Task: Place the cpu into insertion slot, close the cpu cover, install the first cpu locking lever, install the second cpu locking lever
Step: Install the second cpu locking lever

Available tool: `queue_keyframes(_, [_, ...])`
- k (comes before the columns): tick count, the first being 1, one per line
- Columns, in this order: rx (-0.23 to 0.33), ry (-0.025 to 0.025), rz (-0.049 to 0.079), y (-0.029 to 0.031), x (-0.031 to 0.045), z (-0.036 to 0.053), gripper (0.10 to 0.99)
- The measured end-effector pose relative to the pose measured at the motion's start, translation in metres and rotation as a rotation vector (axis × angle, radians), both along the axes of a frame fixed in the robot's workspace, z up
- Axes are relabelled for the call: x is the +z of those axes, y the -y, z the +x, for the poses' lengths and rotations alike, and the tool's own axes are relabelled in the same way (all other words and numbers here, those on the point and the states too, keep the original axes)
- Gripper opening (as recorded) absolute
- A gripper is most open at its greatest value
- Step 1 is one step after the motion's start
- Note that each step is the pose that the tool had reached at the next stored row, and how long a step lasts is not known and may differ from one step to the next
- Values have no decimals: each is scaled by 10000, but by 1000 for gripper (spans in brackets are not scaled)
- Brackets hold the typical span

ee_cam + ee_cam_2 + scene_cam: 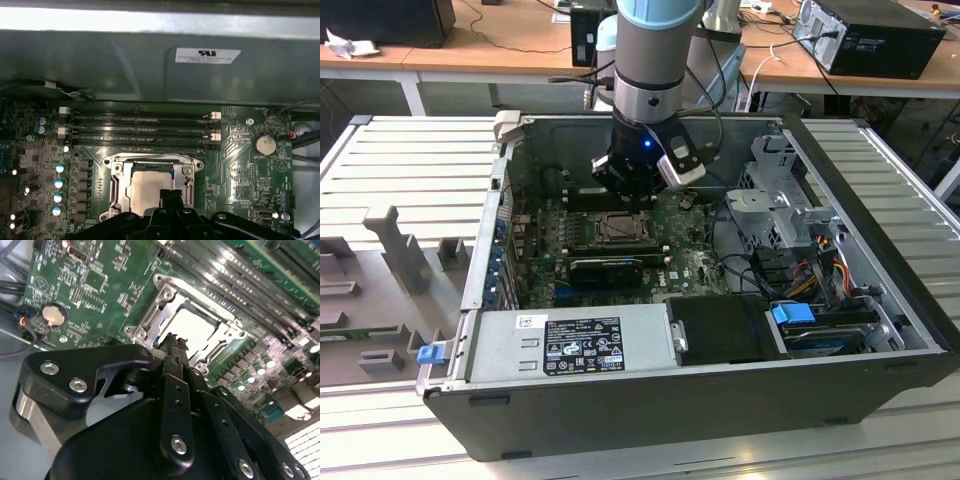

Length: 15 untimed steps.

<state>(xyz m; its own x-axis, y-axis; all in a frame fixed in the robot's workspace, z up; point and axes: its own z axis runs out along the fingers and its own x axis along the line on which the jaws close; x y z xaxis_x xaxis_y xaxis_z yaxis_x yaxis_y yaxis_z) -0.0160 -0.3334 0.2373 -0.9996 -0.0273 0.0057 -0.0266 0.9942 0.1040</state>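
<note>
The cpu (pixel 145 182) lies in the insertion slot (pixel 620 229) on the green board, its pale metal face (pixel 197 327) showing through the window of the cpu cover (pixel 116 172). That silvery frame (pixel 152 310) lies flat around the chip. My gripper (pixel 175 341) hangs just above the socket's edge, its black fingers (pixel 170 196) pressed together with nothing between them. In the exterior view the gripper (pixel 625 200) stands upright inside the computer case, right over the slot.
Long black ram slots (pixel 140 131) run beside the socket. A coin battery (pixel 265 145) sits on the board. The case holds a grey power supply (pixel 575 345), a drive cage (pixel 775 205) and loose cables (pixel 750 275). Case walls (pixel 860 210) surround the work area.
</note>
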Motion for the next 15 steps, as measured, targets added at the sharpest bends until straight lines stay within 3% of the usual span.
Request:
queue_keyframes(2, [0,-1,-1,82,0,3,106])
queue_keyframes(5, [1,0,0,148,0,4,106])
queue_keyframes(12, [2,0,42,193,86,4,106])
queue_keyframes(15, [1,-1,40,229,87,1,106])
